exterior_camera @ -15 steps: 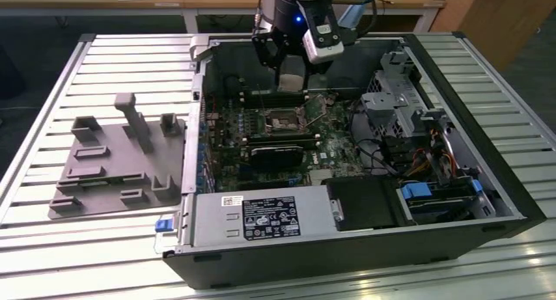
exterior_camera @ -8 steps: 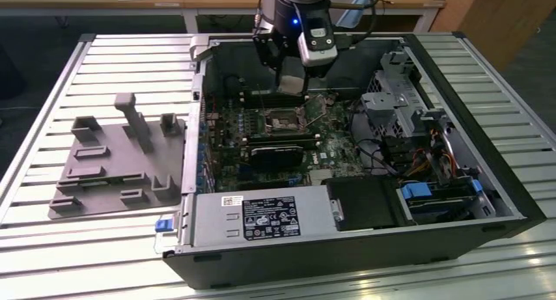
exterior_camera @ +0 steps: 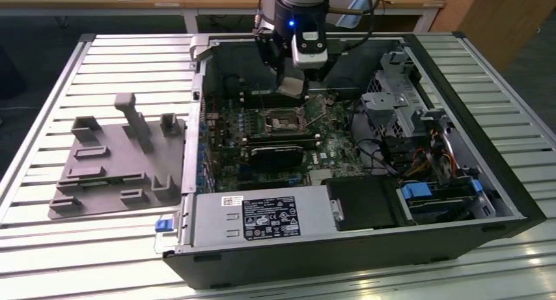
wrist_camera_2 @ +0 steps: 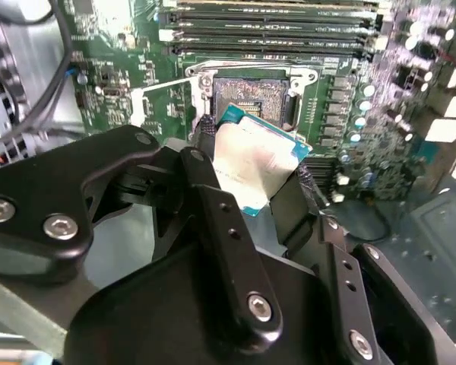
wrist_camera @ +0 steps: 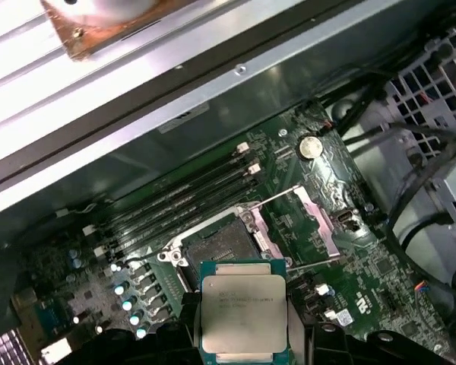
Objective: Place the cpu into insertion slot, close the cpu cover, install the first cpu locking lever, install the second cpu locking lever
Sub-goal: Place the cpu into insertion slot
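The fingers clamp the cpu by opposite edges, near the open insertion slot. Judged light, rigid, fragile underneath; its edges are the safe hold.

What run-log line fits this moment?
tool: shut on small square silvery-topped cpu | cpu: near dark-centred square socket, unseated | thin silvery cover: open

silvery cpu aloft, above open insertion slot

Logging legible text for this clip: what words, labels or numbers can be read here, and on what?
Nothing reads clearly.
Print on the cpu lid: too blurred.
Black label on the silver box: too small.
White sticker beside it: too small.
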`<state>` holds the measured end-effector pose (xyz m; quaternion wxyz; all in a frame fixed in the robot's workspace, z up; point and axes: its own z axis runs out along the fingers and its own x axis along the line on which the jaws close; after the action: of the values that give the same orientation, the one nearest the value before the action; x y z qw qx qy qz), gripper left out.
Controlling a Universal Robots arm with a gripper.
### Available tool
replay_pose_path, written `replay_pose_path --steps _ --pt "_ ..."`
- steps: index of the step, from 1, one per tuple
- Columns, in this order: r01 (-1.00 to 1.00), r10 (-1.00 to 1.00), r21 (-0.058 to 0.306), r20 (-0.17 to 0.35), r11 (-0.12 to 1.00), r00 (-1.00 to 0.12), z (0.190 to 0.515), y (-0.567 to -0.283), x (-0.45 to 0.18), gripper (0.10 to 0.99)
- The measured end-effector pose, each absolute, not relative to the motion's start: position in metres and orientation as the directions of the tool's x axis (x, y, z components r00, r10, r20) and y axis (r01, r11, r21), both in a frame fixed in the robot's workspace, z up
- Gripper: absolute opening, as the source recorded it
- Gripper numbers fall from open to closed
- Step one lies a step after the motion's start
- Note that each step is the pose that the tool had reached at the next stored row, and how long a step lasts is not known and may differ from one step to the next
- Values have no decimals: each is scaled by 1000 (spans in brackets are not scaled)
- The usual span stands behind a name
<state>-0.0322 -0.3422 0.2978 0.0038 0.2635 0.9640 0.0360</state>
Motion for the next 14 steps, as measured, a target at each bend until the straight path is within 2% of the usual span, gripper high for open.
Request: replay_pose_path --steps 14 --pt "708 709 71 12 703 -705 291 -342 -32 537"
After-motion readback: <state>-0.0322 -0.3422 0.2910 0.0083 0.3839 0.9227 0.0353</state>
